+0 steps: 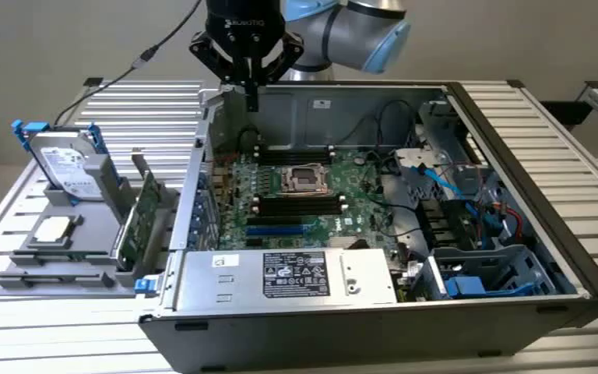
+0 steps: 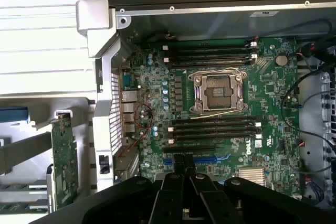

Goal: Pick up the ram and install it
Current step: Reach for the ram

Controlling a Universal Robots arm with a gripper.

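Note:
My gripper (image 1: 251,100) hangs over the back left corner of the open computer case (image 1: 507,156), fingers pointing down and pressed together with nothing visible between them. In the wrist view the shut gripper (image 2: 184,165) sits above the motherboard (image 2: 157,93), close to the lower bank of black memory slots (image 2: 215,127). A second bank of memory slots (image 2: 210,56) lies beyond the CPU socket (image 2: 218,92). Green boards (image 1: 138,218) stand on edge in the grey rack (image 1: 60,273) beside the case. I cannot tell which of them is the ram.
The rack also holds a silver hard drive with blue rails (image 1: 65,167) and a small chip (image 1: 52,228). Inside the case are the power supply (image 1: 289,273), blue cables (image 1: 439,183) and a drive cage (image 1: 486,269). The case's metal wall (image 2: 102,103) stands between rack and motherboard.

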